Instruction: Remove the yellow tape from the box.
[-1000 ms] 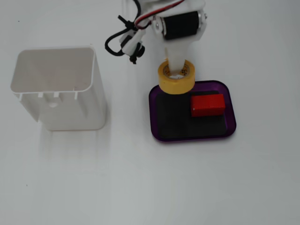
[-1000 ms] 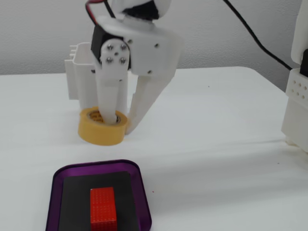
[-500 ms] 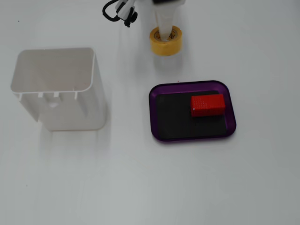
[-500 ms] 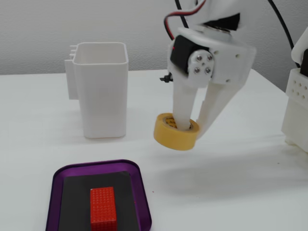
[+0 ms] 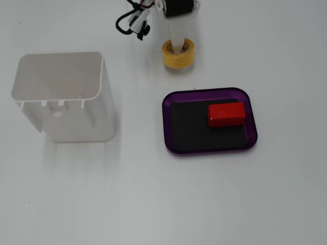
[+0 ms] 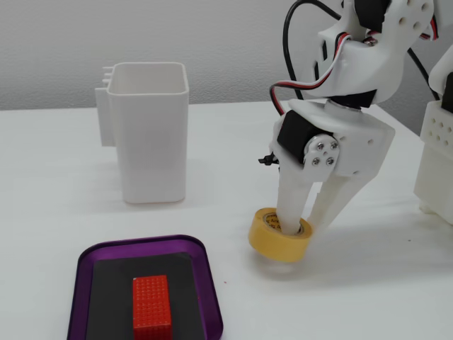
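Observation:
The yellow tape (image 5: 178,60) is outside the box, low at the table beyond the box's far rim in a fixed view from above. My gripper (image 5: 183,47) is shut on the yellow tape, one finger down through its core and the other outside the ring wall. In a fixed view from the side, the yellow tape (image 6: 279,245) hangs slightly tilted in my gripper (image 6: 306,224), to the right of the box. I cannot tell whether it touches the table. The box (image 5: 167,120), a shallow purple tray with a black bottom, shows its rim (image 6: 141,242) in both fixed views.
A red block (image 5: 226,114) lies in the box, also visible in the other fixed view (image 6: 151,304). A tall white container (image 5: 61,97) stands left of the box, at the back left in the side view (image 6: 148,131). A white arm base (image 6: 435,163) stands at the right edge.
The gripper carried the yellow tape from above the box's far rim out over the table, then lowered it close to the surface. The red block and box stayed put.

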{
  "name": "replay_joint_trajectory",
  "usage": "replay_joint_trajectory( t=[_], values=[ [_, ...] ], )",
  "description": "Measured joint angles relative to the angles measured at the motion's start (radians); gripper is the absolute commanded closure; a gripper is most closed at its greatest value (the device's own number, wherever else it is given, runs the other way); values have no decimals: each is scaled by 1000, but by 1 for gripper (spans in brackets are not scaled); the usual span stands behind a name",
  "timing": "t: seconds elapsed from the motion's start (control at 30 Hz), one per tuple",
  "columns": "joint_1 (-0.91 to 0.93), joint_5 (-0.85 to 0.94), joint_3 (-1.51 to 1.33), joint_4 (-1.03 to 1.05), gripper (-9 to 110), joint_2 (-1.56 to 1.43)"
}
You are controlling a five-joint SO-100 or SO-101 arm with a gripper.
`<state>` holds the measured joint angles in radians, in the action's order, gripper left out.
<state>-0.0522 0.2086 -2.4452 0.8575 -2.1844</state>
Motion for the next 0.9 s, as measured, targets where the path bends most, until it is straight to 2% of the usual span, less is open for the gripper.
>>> replay_joint_trajectory(
  t=[0.23,0.37,0.53,0.73,0.9],
  values=[
    [0,0,0,0,91,0],
    [0,0,0,2,91,-17],
    [0,0,31,106,90,-28],
    [-3,0,195,290,90,-176],
    [-11,0,232,357,90,-408]
  ],
)
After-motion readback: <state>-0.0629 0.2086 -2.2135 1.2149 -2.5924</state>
